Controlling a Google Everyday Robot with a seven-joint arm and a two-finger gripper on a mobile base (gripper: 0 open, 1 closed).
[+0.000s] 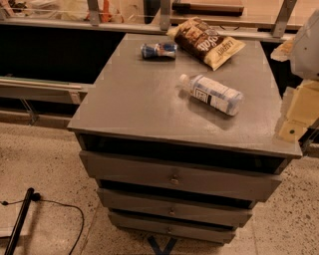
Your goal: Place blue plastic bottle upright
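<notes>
Gripper (294, 115) at 3 o'clock, jaws I cannot tell; blue plastic bottle (212, 93) lying on surface (134, 97) could roll if nudged.

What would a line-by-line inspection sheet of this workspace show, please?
Surface: grey metal cabinet top, flat, over three drawers.
Job's things: clear, faintly blue plastic bottle with white screw cap lies on its side, right of centre, cap pointing back-left; not yet upright.
Clutter: small blue-and-silver drink can on its side near the back edge; brown-and-yellow snack bag right of it.
Grippers: gripper by the cabinet's right edge, right of the bottle and apart from it.
Cables: thin black cable on the floor, lower left, by a black rod.
Surroundings: speckled floor; metal railing behind.
</notes>
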